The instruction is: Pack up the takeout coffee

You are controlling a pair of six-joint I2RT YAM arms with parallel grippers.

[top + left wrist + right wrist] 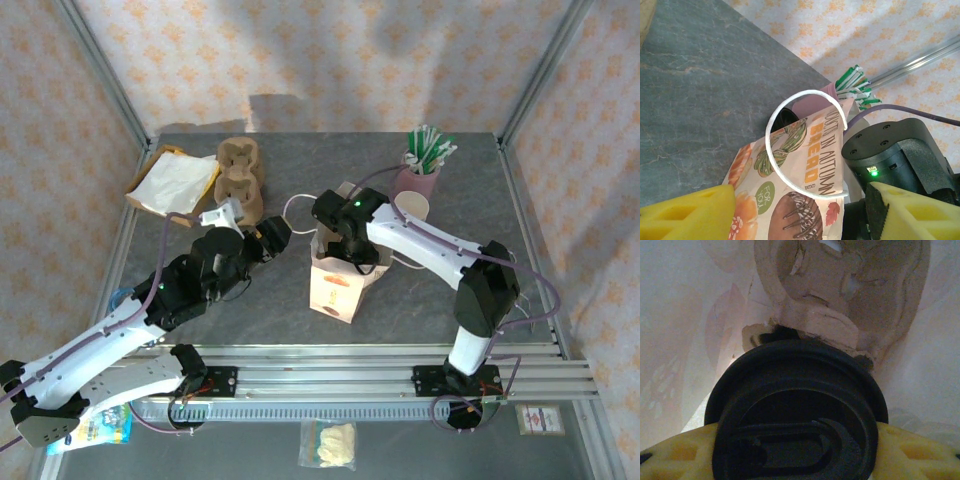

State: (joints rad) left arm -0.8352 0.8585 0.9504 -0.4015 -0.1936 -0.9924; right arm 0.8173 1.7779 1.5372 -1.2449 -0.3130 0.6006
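My right claw (797, 455) is clamped on the takeout coffee (795, 405), held upright inside the paper bag (338, 285). The pulp carrier (840, 295) lies straight below it. My left claw (797, 200), fingers apart, waits just left of the bag's handle (790, 107).

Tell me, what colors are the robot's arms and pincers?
The left arm and right arm are white with chunky black joints, and purple cables loop alongside. A green light glows on the right one. The pincer fingers are yellow.

takeout coffee (795, 410): black lid | bag (810, 160): orange-green print | table (700, 85): grey marbled
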